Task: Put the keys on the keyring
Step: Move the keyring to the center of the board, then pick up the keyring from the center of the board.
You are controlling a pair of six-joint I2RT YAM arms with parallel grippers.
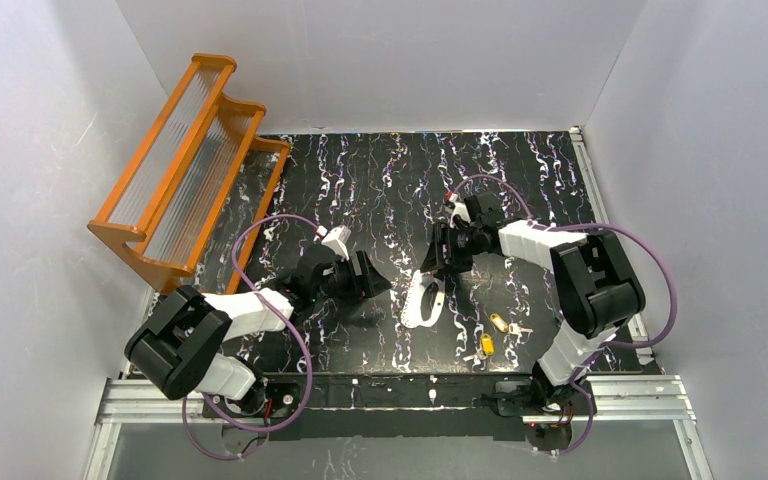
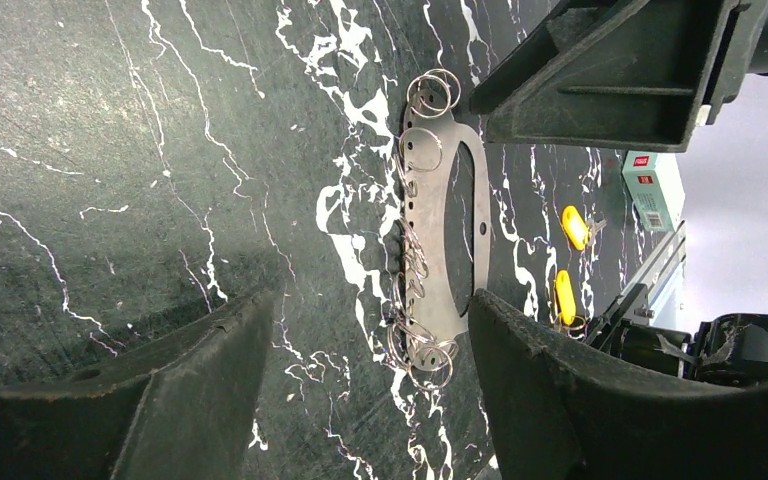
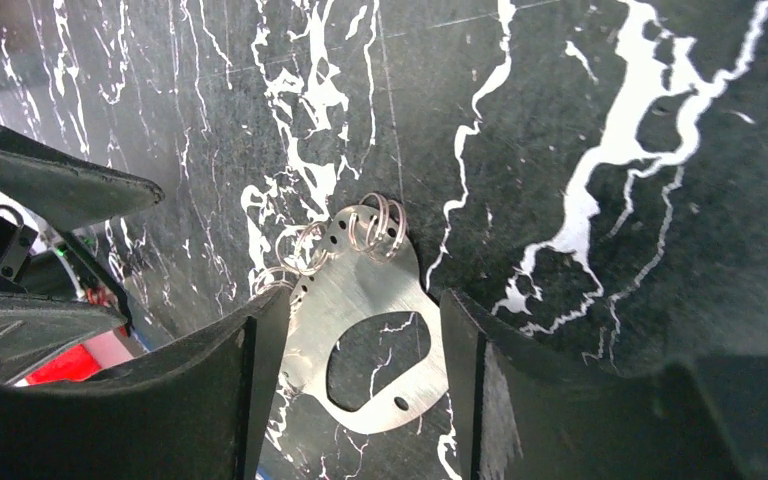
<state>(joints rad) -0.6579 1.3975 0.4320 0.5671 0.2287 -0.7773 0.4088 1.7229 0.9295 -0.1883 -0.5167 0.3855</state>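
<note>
While the left pincer [image 2: 370,300] and right pincer [image 3: 360,300] both gape empty, the keyring [image 3: 360,285] lies under the right one's fingers, keys [image 1: 498,322] nearer its base.

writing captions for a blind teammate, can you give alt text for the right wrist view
The keyring, a flat silvery oval plate with small wire rings along one edge, lies on the black, white-veined table. The right gripper hangs over it, its two dark fingers apart on either side of the plate, not closed on it.
</note>
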